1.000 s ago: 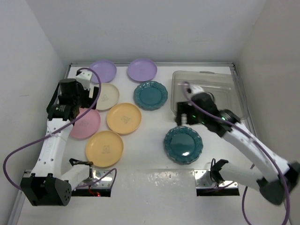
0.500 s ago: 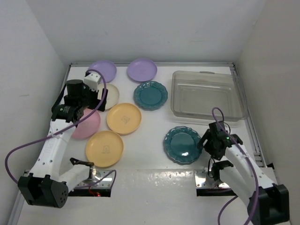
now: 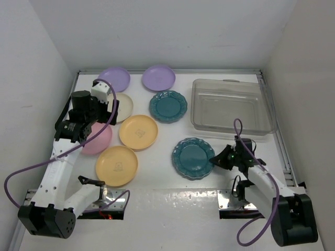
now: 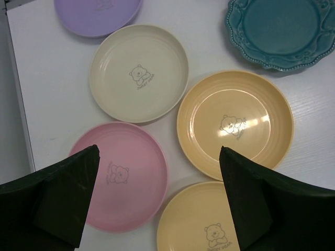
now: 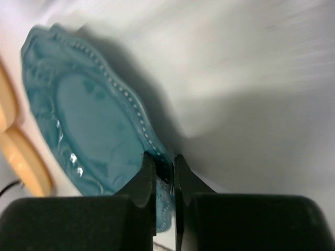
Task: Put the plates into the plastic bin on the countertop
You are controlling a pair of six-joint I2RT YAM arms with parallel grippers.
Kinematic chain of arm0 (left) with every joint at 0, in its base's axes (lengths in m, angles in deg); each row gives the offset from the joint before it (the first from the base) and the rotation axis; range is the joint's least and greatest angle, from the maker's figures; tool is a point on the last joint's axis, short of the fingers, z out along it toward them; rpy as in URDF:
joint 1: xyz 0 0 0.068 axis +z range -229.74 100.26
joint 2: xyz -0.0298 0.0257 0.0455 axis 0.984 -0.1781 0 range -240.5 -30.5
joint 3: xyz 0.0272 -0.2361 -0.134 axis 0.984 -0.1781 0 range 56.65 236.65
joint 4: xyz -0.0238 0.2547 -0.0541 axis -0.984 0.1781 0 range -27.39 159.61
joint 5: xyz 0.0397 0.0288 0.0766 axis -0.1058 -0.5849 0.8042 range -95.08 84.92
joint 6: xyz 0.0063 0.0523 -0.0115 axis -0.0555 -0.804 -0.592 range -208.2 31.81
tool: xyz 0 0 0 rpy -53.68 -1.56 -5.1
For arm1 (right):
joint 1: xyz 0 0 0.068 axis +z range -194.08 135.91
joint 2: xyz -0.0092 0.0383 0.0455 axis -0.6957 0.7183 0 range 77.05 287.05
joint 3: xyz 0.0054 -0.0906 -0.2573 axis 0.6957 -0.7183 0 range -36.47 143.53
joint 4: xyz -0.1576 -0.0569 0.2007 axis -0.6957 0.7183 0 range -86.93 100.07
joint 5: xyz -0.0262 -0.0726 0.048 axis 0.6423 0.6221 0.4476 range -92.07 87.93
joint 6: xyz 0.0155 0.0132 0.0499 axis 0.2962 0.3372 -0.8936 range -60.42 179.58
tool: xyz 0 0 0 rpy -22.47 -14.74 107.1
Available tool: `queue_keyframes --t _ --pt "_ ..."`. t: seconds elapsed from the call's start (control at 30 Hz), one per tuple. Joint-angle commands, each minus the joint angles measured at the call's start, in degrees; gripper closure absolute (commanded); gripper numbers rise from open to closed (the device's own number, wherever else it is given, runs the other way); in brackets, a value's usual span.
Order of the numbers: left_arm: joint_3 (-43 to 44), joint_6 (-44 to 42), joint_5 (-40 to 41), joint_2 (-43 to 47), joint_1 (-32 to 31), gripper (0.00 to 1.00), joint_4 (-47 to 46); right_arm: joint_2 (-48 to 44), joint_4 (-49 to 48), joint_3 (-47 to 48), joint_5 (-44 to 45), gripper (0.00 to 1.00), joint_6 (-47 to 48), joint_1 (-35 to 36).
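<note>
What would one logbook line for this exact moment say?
left gripper: open, over pink plate | right gripper: shut on rim of near teal plate | plastic bin: no plates inside

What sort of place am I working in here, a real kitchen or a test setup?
Probably a lab test cell, not a kitchen: a white table boxed in by plain white walls, two robot arms bolted at its near edge, and plates laid out beside a clear bin.
</note>
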Motion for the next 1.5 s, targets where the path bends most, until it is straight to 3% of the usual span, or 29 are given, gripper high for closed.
queue_keyframes --t 0.0,0.17,0.33,0.5,0.67,0.97,1.17,1.27,1.3,1.47 --pt "0.5 0.2 0.8 1.4 -0.7 0.03 -0.3 0.5 -0.6 -6.2 -5.3 1.0 3.2 0.9" --pt "0.5 0.2 0.8 1.4 -0.1 0.03 -0.3 -5.9 -1.1 -5.7 -10.3 1.0 8.2 8.5" --pt "1.5 0.2 0.8 0.9 0.5 0.03 -0.3 -11.5 -3.9 4.2 -10.0 1.0 5.2 14.1" --pt "2.1 -0.3 1.3 0.4 1.0 0.03 0.2 -7.3 -4.4 13.2 -12.1 1.0 2.0 19.4" --pt "2.7 -0.3 1.3 -0.7 1.0 0.03 0.2 -0.7 -7.6 24.6 -8.3 1.0 -1.3 23.9" --pt "2.7 -0.3 1.8 -0.7 1.5 0.03 0.2 10.5 -15.3 39.8 -7.1 1.0 -5.5 22.2" --pt "2.7 -0.9 1.8 -0.7 1.5 0.03 0.7 15.1 -19.9 48.7 -7.2 1.0 -9.2 7.5" --pt "2.7 -0.9 2.3 -0.2 1.5 0.03 0.7 15.1 -20.3 47.2 -8.3 1.0 -9.7 -3.9" --pt "2.0 -1.6 2.3 -0.1 1.5 0.03 1.2 14.7 -20.4 46.1 -8.9 1.0 -9.7 -11.1" --pt "0.8 -2.1 3.5 0.4 1.5 0.03 1.2 16.0 -16.2 42.7 -11.0 1.0 -5.4 -21.7"
